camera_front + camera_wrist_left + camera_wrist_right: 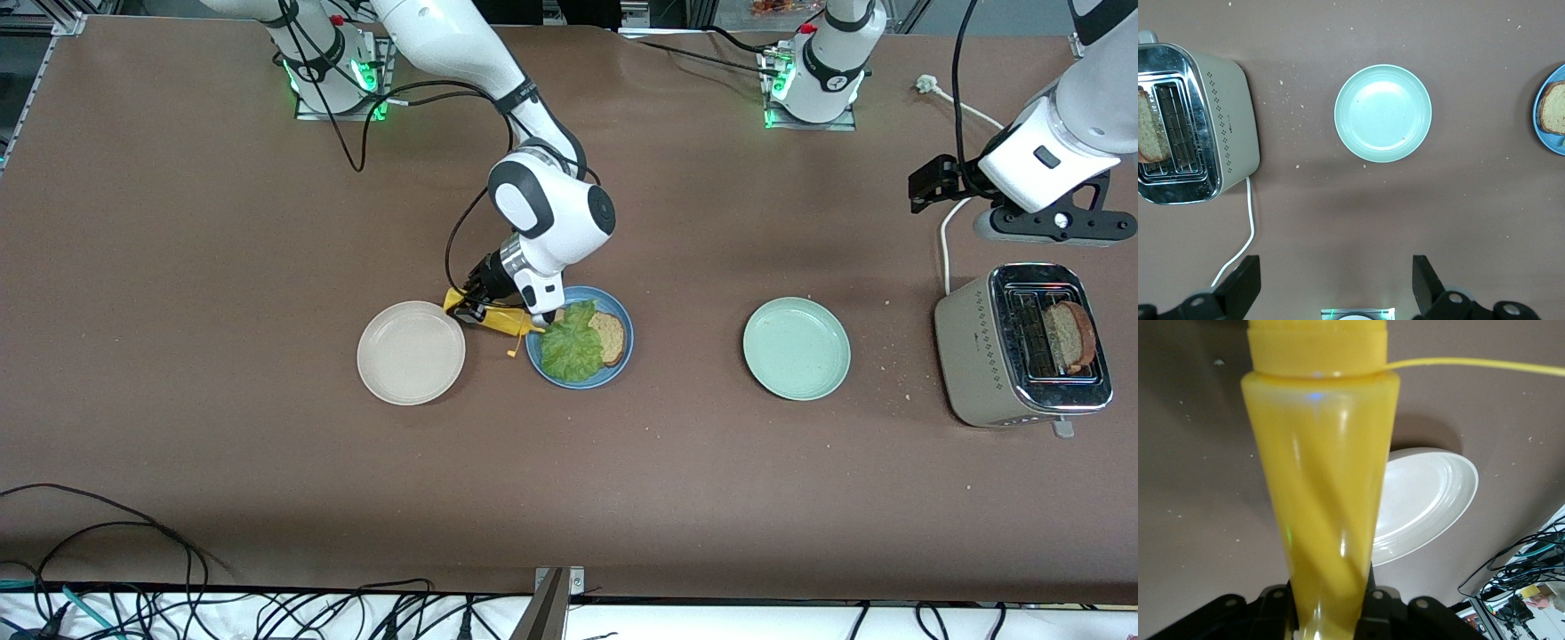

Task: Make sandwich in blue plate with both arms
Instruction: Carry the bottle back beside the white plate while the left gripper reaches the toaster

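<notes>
The right end effector (pixel 484 307) grips a yellow squeeze bottle (pixel 498 320) tipped beside the blue plate (pixel 622 356) holding lettuce (pixel 569 345) on bread (pixel 610 336), while the left end effector (pixel 1331 283) waits wide open above the desk (pixel 222 222) near the toaster (pixel 969 347).

No text, label, brand or number is readable on anything here.

Table top (pixel 222 293) looked matt brown, kinda crumb-dusted. Toaster (pixel 965 351) had shiny chrome top, satin beige sides. Squeeze bottle (pixel 1321 487) was glossy yellow plastic. Blue plate (pixel 622 356) smooth plastic, lettuce (pixel 569 342) ruffled, bread (pixel 610 334) rough.
</notes>
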`<state>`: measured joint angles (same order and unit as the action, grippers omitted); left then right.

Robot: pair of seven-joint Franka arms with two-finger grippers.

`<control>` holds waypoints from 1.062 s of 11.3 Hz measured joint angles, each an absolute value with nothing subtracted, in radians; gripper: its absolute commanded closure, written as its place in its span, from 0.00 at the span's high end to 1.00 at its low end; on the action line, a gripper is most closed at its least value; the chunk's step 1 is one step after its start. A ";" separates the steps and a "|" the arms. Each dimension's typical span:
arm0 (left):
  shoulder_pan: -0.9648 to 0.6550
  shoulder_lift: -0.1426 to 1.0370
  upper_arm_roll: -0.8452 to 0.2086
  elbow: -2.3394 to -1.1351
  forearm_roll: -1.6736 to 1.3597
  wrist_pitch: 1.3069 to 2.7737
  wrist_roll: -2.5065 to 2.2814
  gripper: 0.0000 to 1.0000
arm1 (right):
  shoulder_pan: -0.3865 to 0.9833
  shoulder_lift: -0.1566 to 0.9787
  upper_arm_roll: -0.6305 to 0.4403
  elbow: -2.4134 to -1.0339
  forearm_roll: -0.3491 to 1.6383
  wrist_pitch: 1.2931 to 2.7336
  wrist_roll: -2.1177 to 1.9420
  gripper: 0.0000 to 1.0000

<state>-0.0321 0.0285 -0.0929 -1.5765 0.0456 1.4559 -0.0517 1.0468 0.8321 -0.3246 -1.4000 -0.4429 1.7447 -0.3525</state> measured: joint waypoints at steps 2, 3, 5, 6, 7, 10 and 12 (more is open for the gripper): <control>-0.011 0.034 -0.092 -1.577 0.046 1.456 -0.052 1.00 | 1.048 0.832 -0.322 -1.393 -0.444 1.743 -0.351 0.00; 0.010 0.044 -0.091 -1.576 0.046 1.456 -0.052 1.00 | 1.048 0.832 -0.322 -1.391 -0.444 1.743 -0.351 0.00; 0.094 0.091 -0.090 -1.570 0.046 1.460 -0.049 1.00 | 1.048 0.833 -0.322 -1.388 -0.444 1.743 -0.351 0.00; 0.147 0.134 -0.088 -1.553 0.046 1.468 -0.039 1.00 | 1.048 0.833 -0.322 -1.387 -0.444 1.743 -0.351 0.00; 0.193 0.181 -0.086 -1.521 0.046 1.475 -0.008 1.00 | 1.047 0.833 -0.322 -1.387 -0.444 1.743 -0.351 0.00; 0.317 0.320 -0.081 -1.436 0.046 1.556 0.156 1.00 | 1.041 0.832 -0.323 -1.383 -0.444 1.743 -0.349 0.00; 0.377 0.391 -0.080 -1.426 0.058 1.665 0.250 1.00 | 0.988 0.807 -0.293 -1.370 -0.438 1.745 -0.349 0.00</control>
